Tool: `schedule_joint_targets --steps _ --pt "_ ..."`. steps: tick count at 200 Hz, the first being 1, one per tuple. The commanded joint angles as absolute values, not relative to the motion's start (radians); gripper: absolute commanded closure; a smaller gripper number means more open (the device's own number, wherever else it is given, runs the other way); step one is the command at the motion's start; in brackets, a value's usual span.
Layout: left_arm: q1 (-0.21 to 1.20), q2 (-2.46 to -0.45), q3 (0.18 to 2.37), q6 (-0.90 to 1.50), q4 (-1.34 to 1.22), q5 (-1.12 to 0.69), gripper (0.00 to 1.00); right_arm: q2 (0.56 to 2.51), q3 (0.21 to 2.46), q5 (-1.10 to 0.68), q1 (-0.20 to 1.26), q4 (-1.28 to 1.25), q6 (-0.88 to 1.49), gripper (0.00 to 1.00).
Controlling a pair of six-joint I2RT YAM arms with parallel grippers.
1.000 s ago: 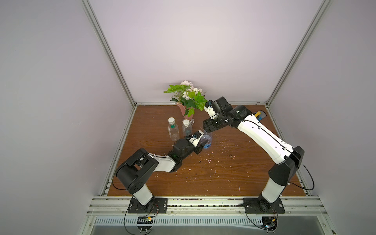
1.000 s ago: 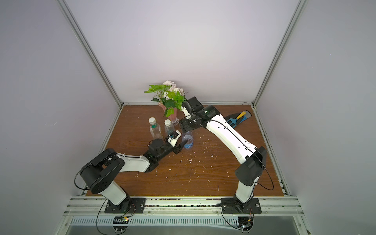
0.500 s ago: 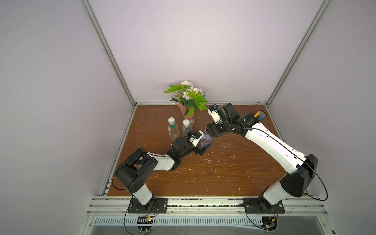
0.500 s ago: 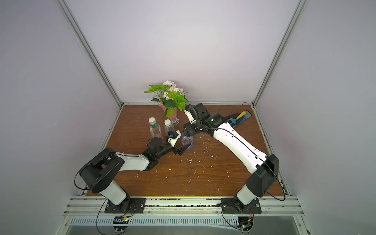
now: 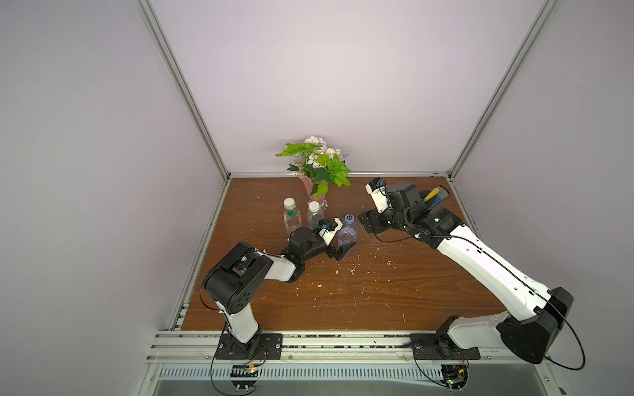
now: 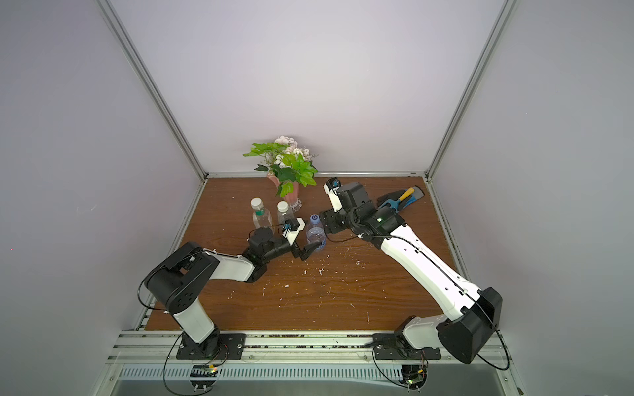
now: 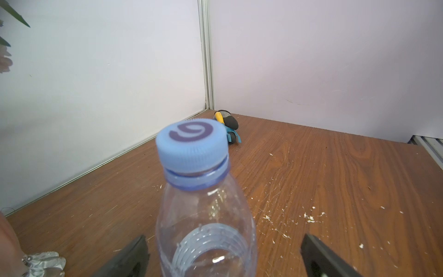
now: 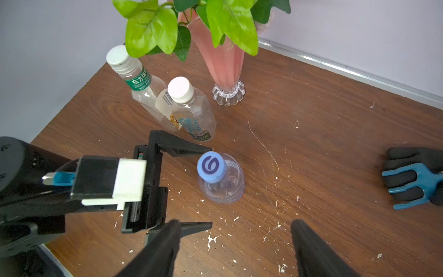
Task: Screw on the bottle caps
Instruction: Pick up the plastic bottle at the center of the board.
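Note:
A clear bottle point(image 5: 347, 236) with a blue swirl-marked cap point(image 5: 349, 218) on its neck stands upright mid-table, also seen in the left wrist view point(image 7: 203, 215). My left gripper point(image 5: 343, 240) is open, one finger on each side of the bottle's upper body with gaps showing. Its fingers point(image 7: 129, 256) do not touch the bottle. My right gripper point(image 5: 365, 223) is open and empty, just right of the bottle. Two more bottles point(image 8: 136, 84) point(image 8: 191, 112) stand behind, each with a white cap point(image 8: 118, 56) point(image 8: 180, 88) on.
A pink flower vase point(image 5: 317, 190) stands behind the bottles near the back wall. Garden tools and a dark glove point(image 5: 433, 197) lie at the back right corner. White crumbs point(image 5: 351, 271) are scattered over the wooden table point(image 5: 377, 301).
My left gripper has opened off the blue-capped bottle. My right gripper has drawn back to the right, away from the cap. The bottle stays upright.

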State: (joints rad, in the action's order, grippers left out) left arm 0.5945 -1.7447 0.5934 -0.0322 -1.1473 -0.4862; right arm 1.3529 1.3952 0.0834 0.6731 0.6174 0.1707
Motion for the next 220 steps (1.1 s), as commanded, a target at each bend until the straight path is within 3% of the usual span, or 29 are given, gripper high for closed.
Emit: schedule_joint_targets --steps 1,137,220 --pt "0.584 -1.769 0.624 -0.021 -1.214 -0.521 0.0 1.33 1.386 0.098 0.668 0.568 0.164 0.23" --pt "0.54 -1.963 0.64 0.084 -1.531 -0.622 0.02 1.311 1.332 0.084 0.657 0.56 0.165 0.22" --pt "0.54 -1.995 0.706 0.11 -1.483 -0.654 0.07 1.298 1.304 0.074 0.656 0.537 0.173 0.22"
